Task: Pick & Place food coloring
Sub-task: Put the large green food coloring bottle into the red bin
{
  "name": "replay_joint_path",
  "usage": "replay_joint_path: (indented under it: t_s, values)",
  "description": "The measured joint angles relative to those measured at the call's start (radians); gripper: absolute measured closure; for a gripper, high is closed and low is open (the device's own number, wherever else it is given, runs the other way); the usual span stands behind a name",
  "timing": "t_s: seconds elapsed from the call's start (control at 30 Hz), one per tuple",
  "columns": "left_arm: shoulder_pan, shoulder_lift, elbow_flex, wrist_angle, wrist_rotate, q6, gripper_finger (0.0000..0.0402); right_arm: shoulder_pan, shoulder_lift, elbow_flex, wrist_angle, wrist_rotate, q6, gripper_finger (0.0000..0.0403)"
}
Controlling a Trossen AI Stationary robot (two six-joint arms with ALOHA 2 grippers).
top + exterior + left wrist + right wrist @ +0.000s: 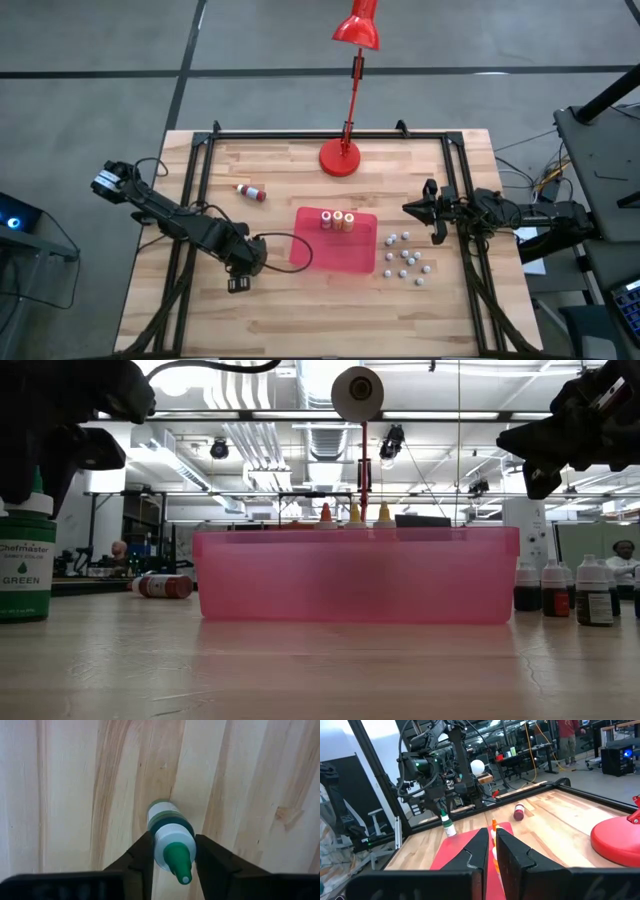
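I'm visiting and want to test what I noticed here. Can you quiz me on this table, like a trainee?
1. True or false: the left end effector has its fingers on either side of the green-capped bottle.
2. How many bottles stand in the red tray? A two, B three, C five.
3. Fill in: the red-capped bottle out on the table lies on its ____.

Key: 1 true. 2 B; the three bottles stand at the tray's far edge. 3 side.
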Motion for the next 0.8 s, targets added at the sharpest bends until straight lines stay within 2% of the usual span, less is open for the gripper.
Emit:
replay_joint_path:
  t_s: [0.8]
  values:
    - [0.039, 0.001, 0.091, -0.055, -0.014, -0.011, 0.0310, 0.000, 0.000, 0.000, 0.000, 0.001, -0.003, 0.0374]
